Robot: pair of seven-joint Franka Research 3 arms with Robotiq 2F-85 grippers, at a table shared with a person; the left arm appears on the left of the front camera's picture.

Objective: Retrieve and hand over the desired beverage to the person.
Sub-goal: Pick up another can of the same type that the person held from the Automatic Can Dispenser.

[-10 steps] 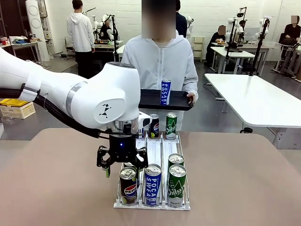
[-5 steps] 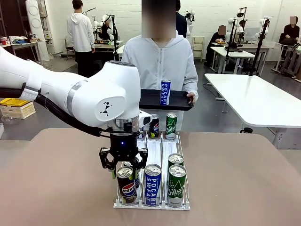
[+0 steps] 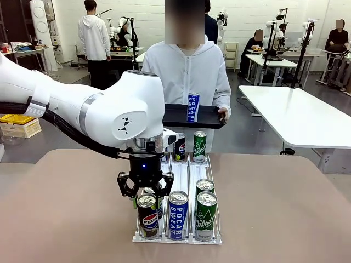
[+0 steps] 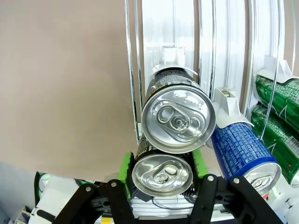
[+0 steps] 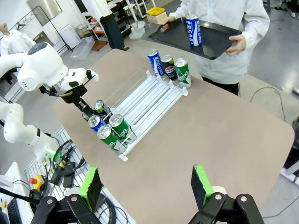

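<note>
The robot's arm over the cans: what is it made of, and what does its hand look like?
The left arm is smooth, glossy white with rounded joints, a silver ring, a small black logo and a black cable along it. Its hand is black with a blue light; the fingers carry bright green pads.

**What you can actually read on the cans**

Not much text here, basically just drink brands. The blue can (image 3: 178,216) at the front of the rack says "POCARI SWEAT" in white, running vertically. Same print on the blue can on the tray (image 3: 193,107) the person (image 3: 188,76) is holding, and you can make out "POCARI" on it from the right wrist view too. The dark can (image 3: 148,216) in the front left lane has "PEPSI" with the round logo. The green can (image 3: 206,217) on the right reads "Chilsung" in white script, I think. The fine print on the blue can's side in the left wrist view is too small to read.
</note>
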